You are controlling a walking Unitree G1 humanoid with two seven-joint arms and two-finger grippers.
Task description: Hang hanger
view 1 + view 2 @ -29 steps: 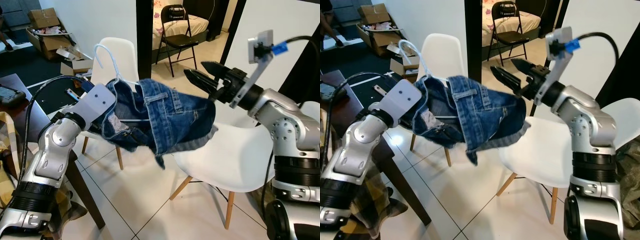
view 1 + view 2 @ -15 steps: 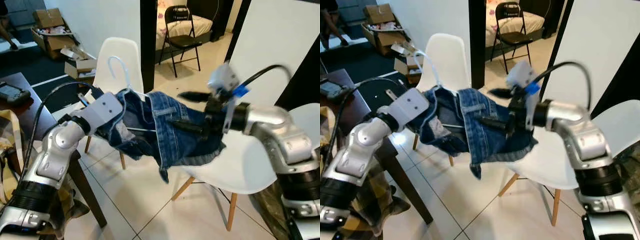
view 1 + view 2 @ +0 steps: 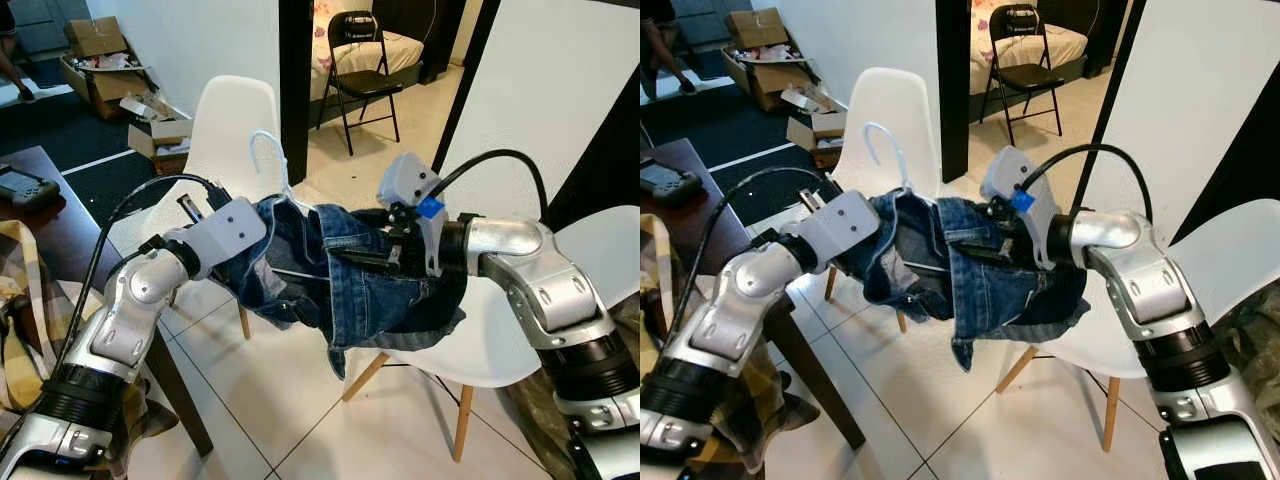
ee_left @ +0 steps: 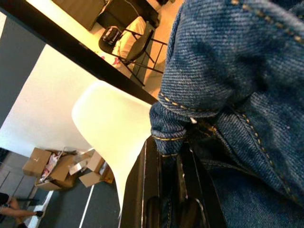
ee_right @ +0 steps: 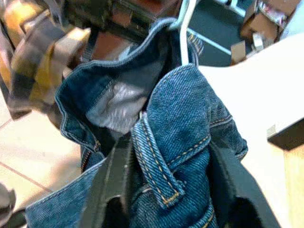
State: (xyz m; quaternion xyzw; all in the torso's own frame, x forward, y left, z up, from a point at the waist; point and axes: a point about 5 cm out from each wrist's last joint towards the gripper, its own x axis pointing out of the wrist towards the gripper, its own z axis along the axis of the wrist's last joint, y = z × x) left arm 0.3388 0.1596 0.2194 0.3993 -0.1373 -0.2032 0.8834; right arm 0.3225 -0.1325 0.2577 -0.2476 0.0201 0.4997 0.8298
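A white plastic hanger point(image 3: 270, 160) pokes its hook up out of a bunched pair of blue denim shorts point(image 3: 360, 285). The shorts hang in mid-air above a white chair, waistband gaping open, pale pocket lining showing, with a frayed hem drooping underneath.

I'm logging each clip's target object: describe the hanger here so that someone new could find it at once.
Start at the white shell chair before the dark doorway. In front of it the left hand holds up bunched blue denim shorts, the right hand's fingers still open around the denim. The white hanger is the thin curved hook poking up from the shorts' waistband.
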